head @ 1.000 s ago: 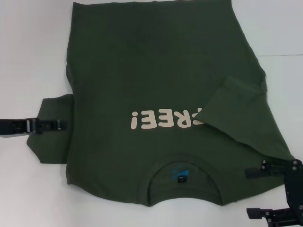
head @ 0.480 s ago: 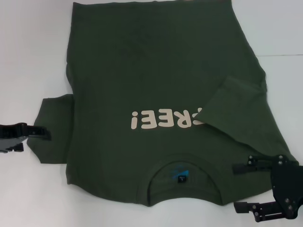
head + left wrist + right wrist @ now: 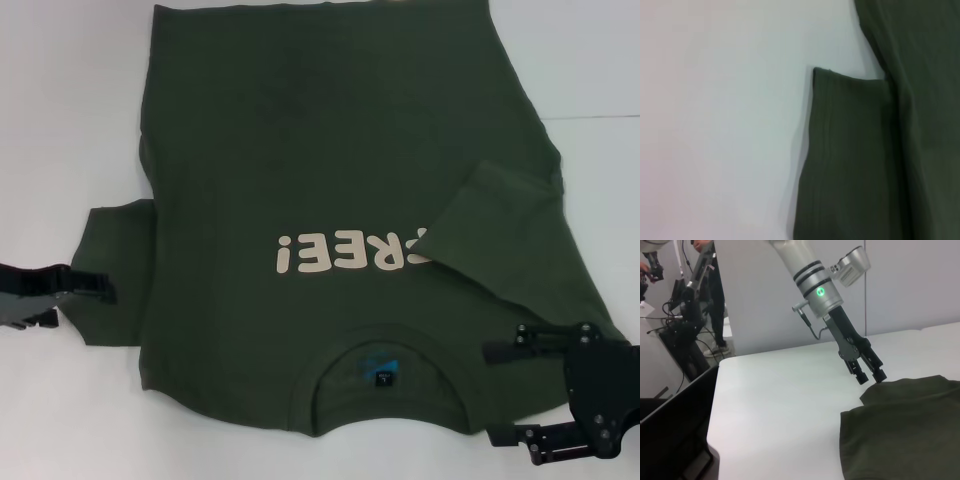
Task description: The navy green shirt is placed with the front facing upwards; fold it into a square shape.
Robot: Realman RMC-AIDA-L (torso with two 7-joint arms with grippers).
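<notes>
navy green shirt (image 3: 340, 200) is lying front-up on the white table (image 3: 60, 100), filling the centre of the head view, with its collar (image 3: 385, 385) at 6 o'clock and the cream lettering (image 3: 350, 250) just above it. one sleeve (image 3: 505, 235) is lying folded inward at 3 o'clock; the other sleeve (image 3: 110, 270) is lying flat at 9 o'clock. left gripper (image 3: 85, 290) is hovering at that sleeve's edge, fingers apart and empty. right gripper (image 3: 500, 395) is sitting at 5 o'clock over the shoulder, fingers spread wide.

The left hand (image 3: 871, 374) hovers at the navy green shirt's (image 3: 905, 430) sleeve edge.
</notes>
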